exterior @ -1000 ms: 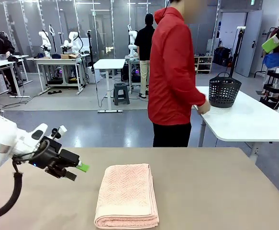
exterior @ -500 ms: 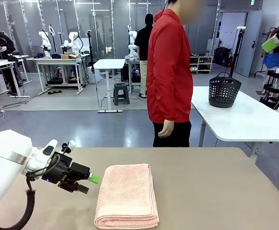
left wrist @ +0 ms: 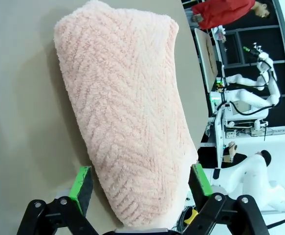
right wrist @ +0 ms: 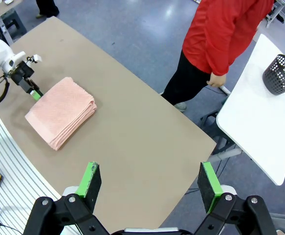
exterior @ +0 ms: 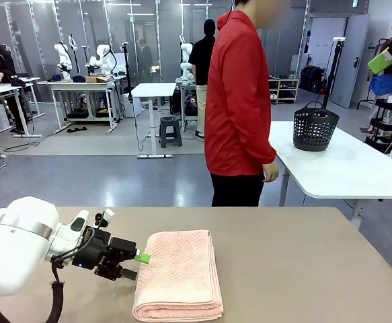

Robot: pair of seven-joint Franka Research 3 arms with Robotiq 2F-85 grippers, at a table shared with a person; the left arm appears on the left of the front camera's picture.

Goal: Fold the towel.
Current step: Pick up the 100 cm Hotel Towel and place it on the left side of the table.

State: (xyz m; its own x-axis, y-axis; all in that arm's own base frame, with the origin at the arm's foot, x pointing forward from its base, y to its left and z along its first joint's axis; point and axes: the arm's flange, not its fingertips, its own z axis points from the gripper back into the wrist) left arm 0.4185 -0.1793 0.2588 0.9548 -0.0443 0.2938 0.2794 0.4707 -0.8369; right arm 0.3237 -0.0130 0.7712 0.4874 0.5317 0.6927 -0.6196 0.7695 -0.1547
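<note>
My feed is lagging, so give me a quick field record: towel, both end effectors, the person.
towel: folded into a stack, lying flat on the tan table
left end effector: open, at the towel's left edge, pads either side of the towel in its wrist view
right end effector: open, high above the table, holding nothing
person: in a red jacket, standing at the table's far side, hands off the towel

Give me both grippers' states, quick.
Left gripper: open, jaws on either side of the towel edge.
Right gripper: open, holding nothing.
</note>
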